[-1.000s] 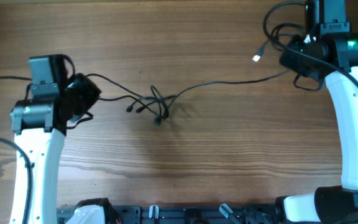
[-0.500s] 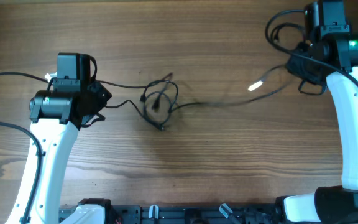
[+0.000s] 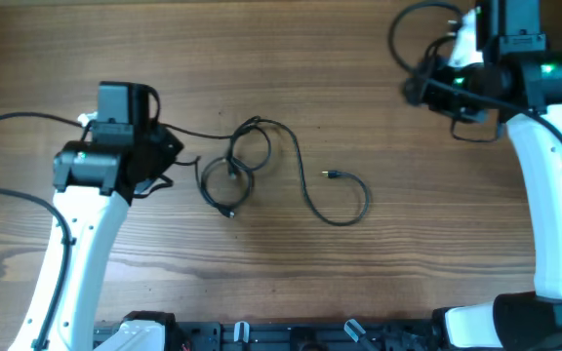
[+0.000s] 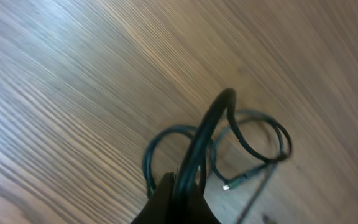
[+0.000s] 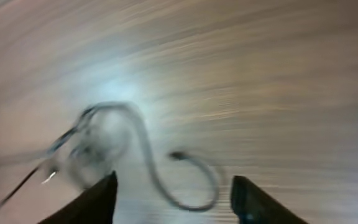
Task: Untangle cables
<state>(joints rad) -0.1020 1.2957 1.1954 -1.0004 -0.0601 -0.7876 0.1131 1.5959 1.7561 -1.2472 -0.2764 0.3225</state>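
Overhead and wrist views of a brown, grained wooden table (image 3: 291,58) with two white-and-black robot arms. The thin black cables with small plug ends (image 3: 237,171) are lying on the wood between the two arms, nearer the left one. They are forming a small cluster of overlapping loops. One long strand (image 3: 305,190) is running out from the cluster toward the right, curving into an open hook and ending in a small metal-tipped plug (image 3: 331,175) that is resting on the wood, apart from the loops.

The left gripper (image 3: 172,154) is sitting just beside the cluster, on its left, and another strand is running from it across to the loops. In the left wrist view, the left gripper (image 4: 179,186) is showing its fingers pressed together on that strand, which is rising from between them in an arch. The remaining loops (image 4: 253,140) and a second plug end (image 4: 227,185) are lying on the table beyond it.

The right gripper (image 3: 418,88) is hovering at the far right corner, well apart from the cables. In the blurred right wrist view, the right gripper (image 5: 174,180) is showing its two dark fingers (image 5: 98,202) standing wide apart with nothing between them. The loops and the hooked strand (image 5: 194,186) are appearing on the table below, untouched.
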